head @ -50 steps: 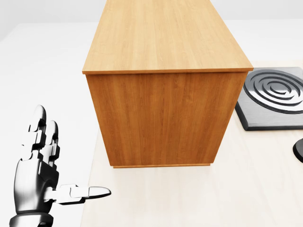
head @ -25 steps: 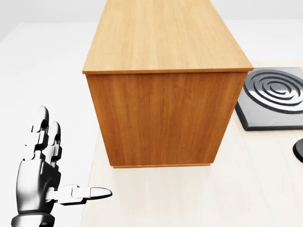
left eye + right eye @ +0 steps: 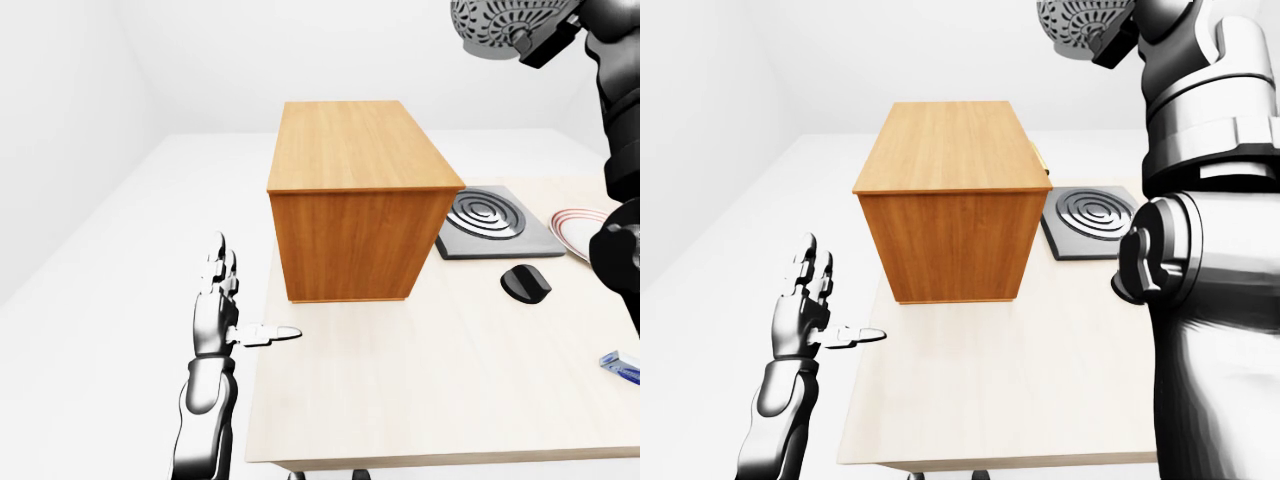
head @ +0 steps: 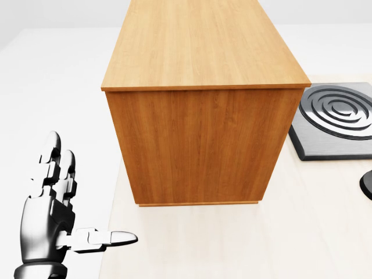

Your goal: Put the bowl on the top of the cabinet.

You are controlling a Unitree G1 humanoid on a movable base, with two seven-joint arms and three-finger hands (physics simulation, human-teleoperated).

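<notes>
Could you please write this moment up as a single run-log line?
left hand: open, empty, left of table | right hand: up high, holding bowl | cabinet: on table, top bare | bowl: in right hand | stove plate: right of cabinet

A wooden cabinet [image 3: 945, 205] is seated on the pale table [image 3: 1040, 400]. The left hand [image 3: 805, 310] is held open beside the table's left edge.

I count: one cabinet [image 3: 350, 200] — one hotplate [image 3: 490, 222], one black puck [image 3: 525, 283], one plate [image 3: 578, 226], one bowl — one table [image 3: 440, 390].
</notes>
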